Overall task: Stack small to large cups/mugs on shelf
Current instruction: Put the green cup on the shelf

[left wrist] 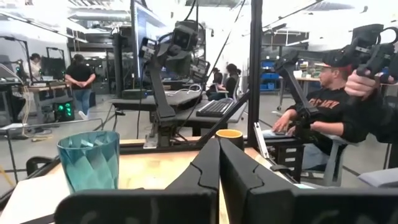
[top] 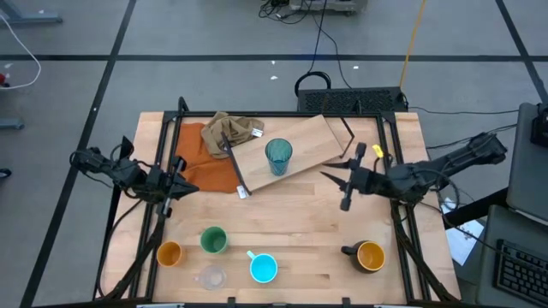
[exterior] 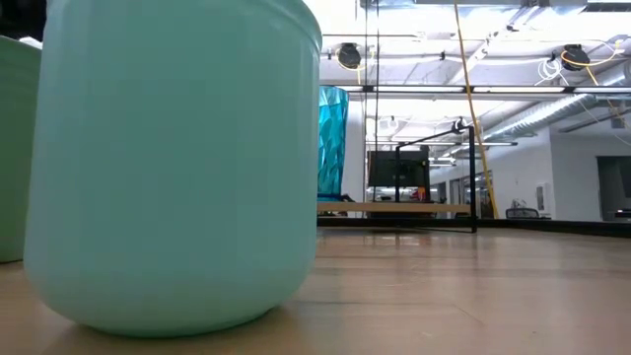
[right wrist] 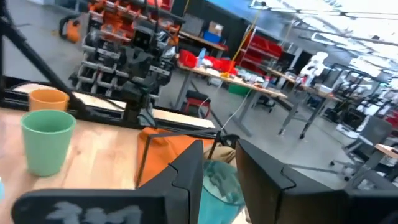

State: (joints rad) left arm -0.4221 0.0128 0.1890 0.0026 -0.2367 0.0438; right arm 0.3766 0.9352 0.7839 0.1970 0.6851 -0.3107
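The teal tumbler [top: 278, 156] stands upright on the wooden shelf [top: 308, 141], which sits askew at the table's far middle. Along the near edge stand the orange cup [top: 169, 253], green cup [top: 213, 240], clear glass [top: 211, 278], light-blue mug [top: 263, 268] and black mug [top: 368, 256]. My left gripper [top: 175, 182] hovers shut at the table's left side, by the orange cloth. My right gripper [top: 341, 186] hovers open to the right of the shelf; in its wrist view the tumbler [right wrist: 217, 183] shows between its fingers, farther off. The low view's left half is filled by the light-blue mug [exterior: 173, 168].
An orange cloth [top: 199, 161] and a crumpled tan cloth [top: 231, 130] lie at the shelf's left end. Black frame bars run along the table's left, right and far sides. Bare wood lies between the shelf and the row of cups. People sit and stand beyond the table [left wrist: 323, 102].
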